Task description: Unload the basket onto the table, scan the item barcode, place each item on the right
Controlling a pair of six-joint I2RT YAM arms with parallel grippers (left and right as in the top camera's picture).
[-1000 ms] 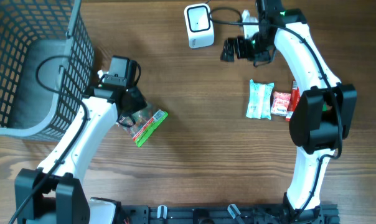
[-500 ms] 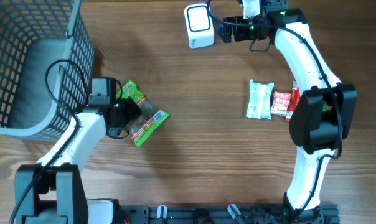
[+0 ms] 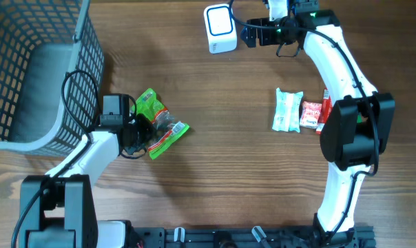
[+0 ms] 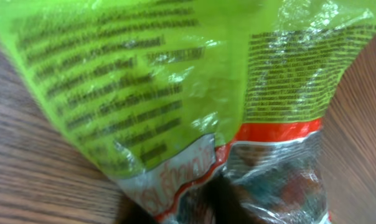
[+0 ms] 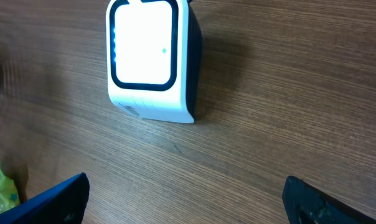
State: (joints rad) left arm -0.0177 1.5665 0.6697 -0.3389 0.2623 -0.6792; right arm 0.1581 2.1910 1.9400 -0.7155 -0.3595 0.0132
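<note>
The snack bag (image 3: 156, 120), green with a clear lower part and a red band, lies on the wooden worktop (image 3: 222, 172) toward its left edge, just beside the wire basket (image 3: 91, 62) that fills the far left corner. The left end effector (image 3: 136, 129) sits at the bag's left side, touching it. In the left wrist view the bag (image 4: 175, 93) fills almost the whole picture, with small print across the green film. The fingers are clamped on the bag.

The white scanner (image 3: 220, 29) stands at the far edge of the worktop, near the middle, its lit window facing up (image 5: 147, 59). The right end effector (image 3: 248, 36) hovers just beside it, fingers spread wide apart and holding nothing; in its own wrist view (image 5: 188, 196) the two dark fingertips show at the bottom corners.

Toward the right edge, a white packet (image 3: 288, 110) and a red packet (image 3: 310, 114) lie side by side, well apart from the bag.
</note>
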